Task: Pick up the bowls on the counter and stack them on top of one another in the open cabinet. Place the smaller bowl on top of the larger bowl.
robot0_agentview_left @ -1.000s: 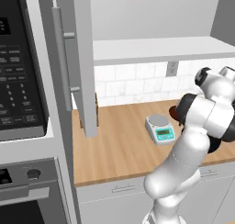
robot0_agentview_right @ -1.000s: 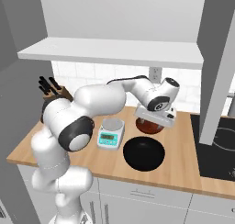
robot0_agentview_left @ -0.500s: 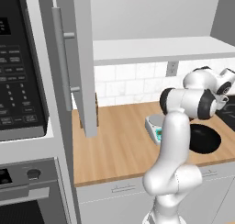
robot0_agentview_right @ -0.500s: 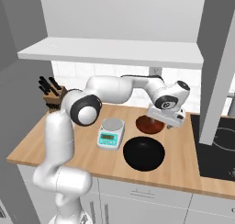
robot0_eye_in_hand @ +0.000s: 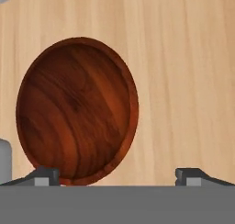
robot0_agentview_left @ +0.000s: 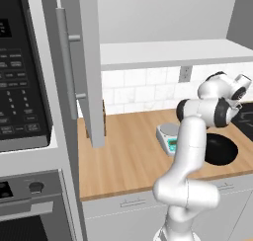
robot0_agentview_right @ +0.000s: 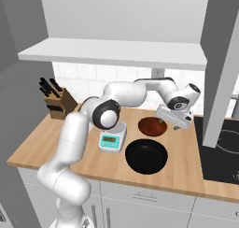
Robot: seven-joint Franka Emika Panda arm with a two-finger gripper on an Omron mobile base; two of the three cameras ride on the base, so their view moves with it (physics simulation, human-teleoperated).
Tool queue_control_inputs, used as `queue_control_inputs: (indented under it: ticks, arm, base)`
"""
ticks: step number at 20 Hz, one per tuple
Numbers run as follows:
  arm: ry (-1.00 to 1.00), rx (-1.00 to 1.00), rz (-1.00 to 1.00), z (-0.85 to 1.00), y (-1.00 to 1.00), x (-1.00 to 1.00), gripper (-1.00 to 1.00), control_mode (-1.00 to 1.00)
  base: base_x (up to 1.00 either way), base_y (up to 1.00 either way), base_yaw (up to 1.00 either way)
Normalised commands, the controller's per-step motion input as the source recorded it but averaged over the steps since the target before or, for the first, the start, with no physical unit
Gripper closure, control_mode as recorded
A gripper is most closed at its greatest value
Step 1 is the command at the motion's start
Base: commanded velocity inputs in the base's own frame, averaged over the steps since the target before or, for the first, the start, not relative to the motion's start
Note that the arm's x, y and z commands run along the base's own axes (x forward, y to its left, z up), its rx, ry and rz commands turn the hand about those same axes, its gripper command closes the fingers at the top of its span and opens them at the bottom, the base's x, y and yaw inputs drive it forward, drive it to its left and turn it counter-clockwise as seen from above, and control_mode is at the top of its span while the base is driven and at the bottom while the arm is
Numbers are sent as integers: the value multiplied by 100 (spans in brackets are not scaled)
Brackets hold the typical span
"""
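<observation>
Glossy reddish wood-grain bowl point(robot0_eye_in_hand: 77, 110) on matt pale wood-plank counter point(robot0_eye_in_hand: 183, 81).

Even, shadowless rendered light fills the kitchen, bright and flat on the counter point(robot0_agentview_right: 182, 164) and white shelf point(robot0_agentview_right: 116, 52). A soft sheen marks the black bowl point(robot0_agentview_right: 146, 156) toward 12 o'clock of its hollow. The brown bowl point(robot0_eye_in_hand: 77, 110) glows warmly, brighter along its rim at 3 o'clock. All frames look slightly soft and pixelated, without glare or edge distortion.
</observation>
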Motion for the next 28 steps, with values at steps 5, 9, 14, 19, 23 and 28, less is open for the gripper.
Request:
queue_control_inputs:
  ticks: [5,9,14,19,23,28]
  arm:
    - [2,-4,-7,-44,15,37,-100,-100]
    - [7,0,-2,-34,0,13,-100,-100]
    - [4,0,0,-32,0,2,-100,-100]
    - [0,0,0,-25,17,10,100,-100]
    - [0,0,0,-14,10,3,100,-100]
    - [0,0,0,-1,0,-7,100,-100]
  base:
    - [0,0,0]
    - [0,0,0]
    - [0,0,0]
    - [0,0,0]
    - [0,0,0]
    - [0,0,0]
